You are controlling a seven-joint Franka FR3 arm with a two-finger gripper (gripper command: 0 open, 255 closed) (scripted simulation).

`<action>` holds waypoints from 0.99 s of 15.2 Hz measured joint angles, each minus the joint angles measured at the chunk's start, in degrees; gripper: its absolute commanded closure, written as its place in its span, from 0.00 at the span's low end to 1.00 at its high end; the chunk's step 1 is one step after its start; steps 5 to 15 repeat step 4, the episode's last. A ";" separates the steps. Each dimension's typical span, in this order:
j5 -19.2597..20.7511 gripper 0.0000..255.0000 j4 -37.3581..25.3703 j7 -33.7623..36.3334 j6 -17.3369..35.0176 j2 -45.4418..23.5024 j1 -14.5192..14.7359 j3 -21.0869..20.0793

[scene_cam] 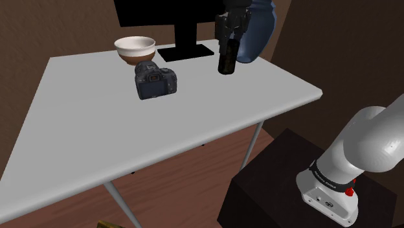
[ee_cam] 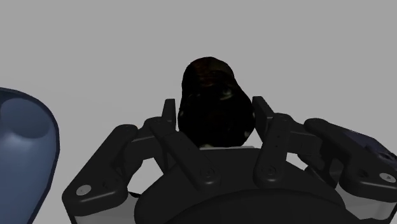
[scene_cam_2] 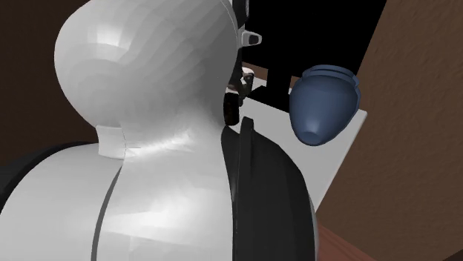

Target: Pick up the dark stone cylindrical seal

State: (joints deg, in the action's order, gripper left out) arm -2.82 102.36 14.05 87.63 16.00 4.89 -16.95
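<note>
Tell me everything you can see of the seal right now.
The seal is a near-black cylinder with a rounded end; its material is unclear. It stands upright, clasped on two sides between the fingers of the gripper, near the far edge of the table, beside a blue vase. Whether its base touches the table cannot be told.

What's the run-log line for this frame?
phase: grasp | pincer: shut on dark seal | lift-off: cannot tell | nearby: blue vase
</note>
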 measured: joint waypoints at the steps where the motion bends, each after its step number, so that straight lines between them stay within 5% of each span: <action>1: 0.08 1.00 -0.95 -0.07 -0.75 -0.22 -0.06 0.06; 15: 0.29 1.00 -3.87 0.02 -2.88 -1.03 -0.14 0.04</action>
